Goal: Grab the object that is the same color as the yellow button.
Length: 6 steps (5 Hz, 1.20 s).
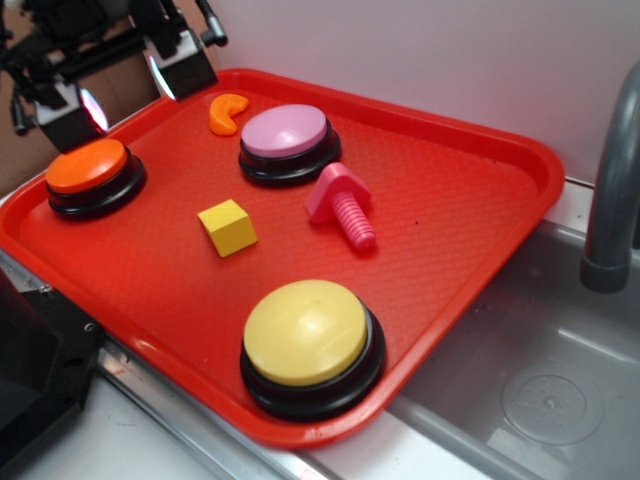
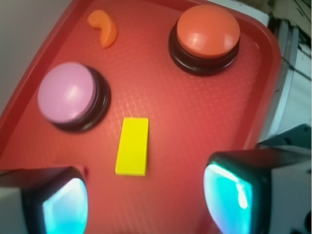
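While the gripper (image 1: pixel 125 85) hangs open and empty above the red plastic tray's (image 1: pixel 470 175) middle, the approach is in hand, nothing grasped. The small matte yellow cube (image 1: pixel 228 227) sits mid-tray, between the pale-yellow domed button (image 1: pixel 306 332) and the orange-topped button (image 1: pixel 88 167). Next comes centring over it and descending; the pink plastic bolt (image 1: pixel 343 205) lies near, probably clear.

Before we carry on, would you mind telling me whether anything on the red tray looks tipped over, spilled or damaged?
Nothing looks spilled or damaged. The pink bolt lies on its side between the pink button and the yellow button, which seems normal for a loose toy. The yellow cube sits flat, turned askew to the tray edges.
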### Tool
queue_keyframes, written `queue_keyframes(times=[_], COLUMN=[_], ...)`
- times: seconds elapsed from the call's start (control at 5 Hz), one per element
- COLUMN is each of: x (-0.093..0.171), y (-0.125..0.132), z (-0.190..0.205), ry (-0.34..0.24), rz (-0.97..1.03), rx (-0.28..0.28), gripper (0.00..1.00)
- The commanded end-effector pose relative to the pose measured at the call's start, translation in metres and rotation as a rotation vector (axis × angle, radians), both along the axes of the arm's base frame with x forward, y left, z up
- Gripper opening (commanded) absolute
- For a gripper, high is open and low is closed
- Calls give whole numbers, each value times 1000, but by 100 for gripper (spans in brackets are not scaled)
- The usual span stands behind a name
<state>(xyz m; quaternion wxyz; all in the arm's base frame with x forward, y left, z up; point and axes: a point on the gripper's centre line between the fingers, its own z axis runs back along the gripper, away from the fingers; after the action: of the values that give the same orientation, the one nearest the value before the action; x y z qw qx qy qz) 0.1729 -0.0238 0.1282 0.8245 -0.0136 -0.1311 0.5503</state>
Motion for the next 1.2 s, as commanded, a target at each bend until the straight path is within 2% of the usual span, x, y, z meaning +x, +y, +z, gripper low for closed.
queue_keyframes(times=[0.0, 0.2, 0.6, 0.8, 1.0], x=[33, 38, 37, 35, 29], y=[2, -6, -19, -19, -20], z=[-43, -63, -96, -106, -108], ry=[65, 108, 170, 191, 182], rz=[51, 37, 4, 10, 16], rx=[-63, -33, -11, 8, 11], gripper=[100, 100, 100, 100, 100])
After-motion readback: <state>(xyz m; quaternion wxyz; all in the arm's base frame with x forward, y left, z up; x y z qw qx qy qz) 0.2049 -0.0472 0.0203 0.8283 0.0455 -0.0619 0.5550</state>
